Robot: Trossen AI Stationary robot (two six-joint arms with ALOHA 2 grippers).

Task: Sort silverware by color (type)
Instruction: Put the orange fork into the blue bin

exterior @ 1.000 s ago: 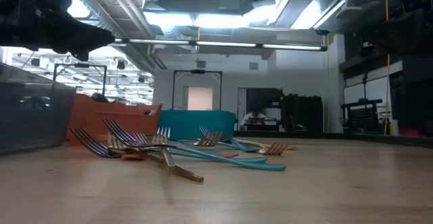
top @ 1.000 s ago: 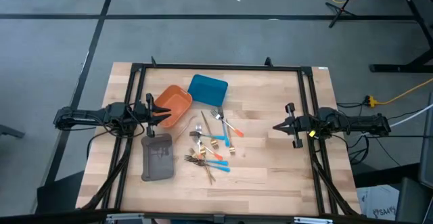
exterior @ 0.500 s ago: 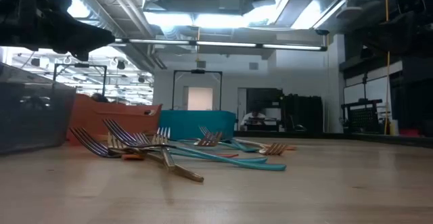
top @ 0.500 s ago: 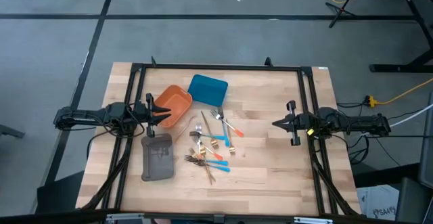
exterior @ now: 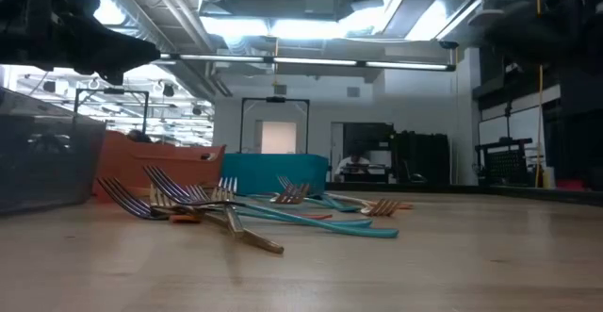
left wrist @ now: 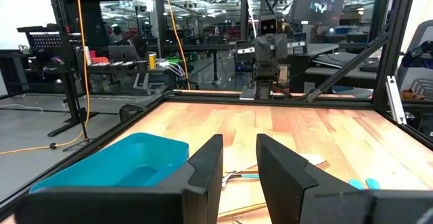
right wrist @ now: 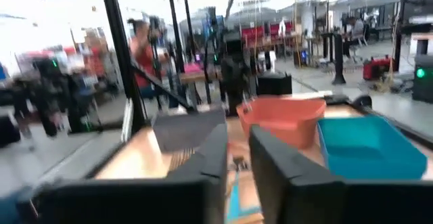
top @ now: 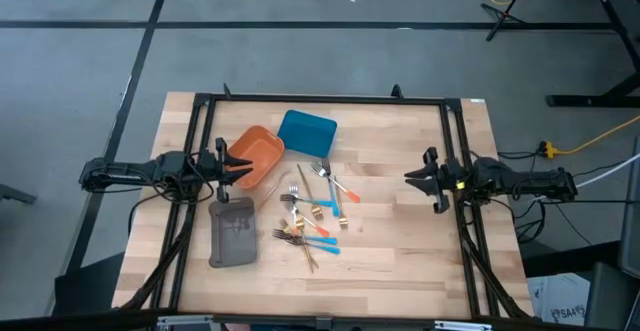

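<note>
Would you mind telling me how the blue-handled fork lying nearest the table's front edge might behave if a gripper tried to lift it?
The blue-handled fork looks thin and stiff, so probably light. It lies with its tines propped up off the table, likely easier to get under. It crosses other forks in the pile, so lifting it may drag them.

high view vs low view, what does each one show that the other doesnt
Only the high view shows the whole layout: the left gripper at the table's left edge by the orange tray, the right gripper at the right edge, both holding nothing, and the grey tray in full.

Only the low view shows the room behind the table, with ceiling lights and a doorway, and that several fork tines arch up off the wood.

Both show the silverware heaped mid-table, loose, with the blue tray beyond it.
</note>
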